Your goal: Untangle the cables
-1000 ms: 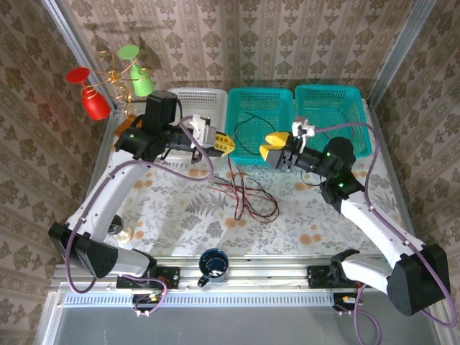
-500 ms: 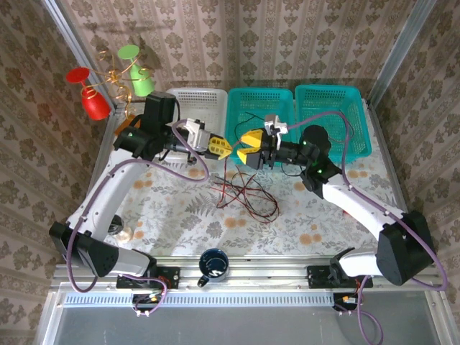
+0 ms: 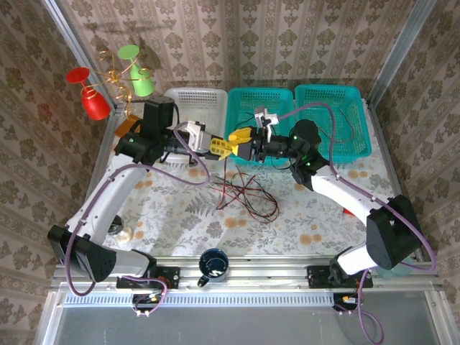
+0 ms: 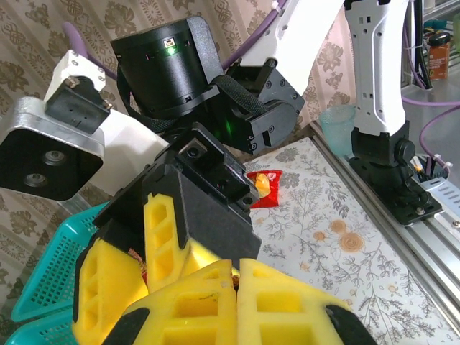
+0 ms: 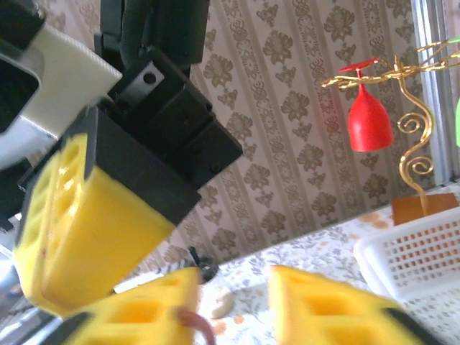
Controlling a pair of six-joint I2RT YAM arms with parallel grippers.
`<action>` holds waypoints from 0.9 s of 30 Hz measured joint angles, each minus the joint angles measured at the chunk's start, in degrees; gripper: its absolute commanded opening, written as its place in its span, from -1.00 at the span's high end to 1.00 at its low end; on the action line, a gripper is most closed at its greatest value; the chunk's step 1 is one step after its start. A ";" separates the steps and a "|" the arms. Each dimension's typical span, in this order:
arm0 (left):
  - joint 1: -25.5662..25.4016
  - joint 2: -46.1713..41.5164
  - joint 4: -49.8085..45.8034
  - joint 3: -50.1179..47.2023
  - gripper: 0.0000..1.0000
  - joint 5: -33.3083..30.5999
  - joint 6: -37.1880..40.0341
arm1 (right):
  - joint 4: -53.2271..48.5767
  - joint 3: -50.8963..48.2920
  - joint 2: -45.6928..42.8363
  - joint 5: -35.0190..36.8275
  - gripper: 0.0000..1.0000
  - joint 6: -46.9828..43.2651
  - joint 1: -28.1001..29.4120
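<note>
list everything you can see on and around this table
thin red and black cables: one tangle, red and black, table centre
thin black cable: one, black, inside the middle basket
teal plastic mesh baskets: two, teal, far edge, middle and right
white plastic mesh basket: one, white, far edge, left of the teal ones
gold spiral wire stand: one, gold, far left corner
plastic cups on the stand: two, red and green
dark blue mug: one, near rail between the arm bases
red snack packet: one, red and yellow, beside the right arm
left claw: yellow fingers, shut, above the tangle
right claw: yellow fingers, apart, facing the left claw
</note>
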 measured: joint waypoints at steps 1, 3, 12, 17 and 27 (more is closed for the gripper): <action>0.00 -0.15 0.42 -0.22 1.00 -0.33 -0.46 | 0.35 0.15 0.22 0.02 1.00 0.33 0.02; -0.09 -0.52 1.64 -0.76 1.00 -2.10 -1.84 | 0.17 0.26 0.31 0.35 1.00 0.94 0.02; -0.76 -7.26 15.78 -9.05 1.00 -20.87 -15.30 | -13.81 -1.03 -7.98 19.93 1.00 -3.41 -0.39; -2.36 -9.92 21.55 -9.18 1.00 -32.13 -20.92 | -25.73 2.19 -15.10 33.16 1.00 -8.20 -0.52; -5.11 -11.54 26.40 -9.20 1.00 -52.39 -27.61 | -39.04 6.88 -22.82 54.47 1.00 -17.29 -0.61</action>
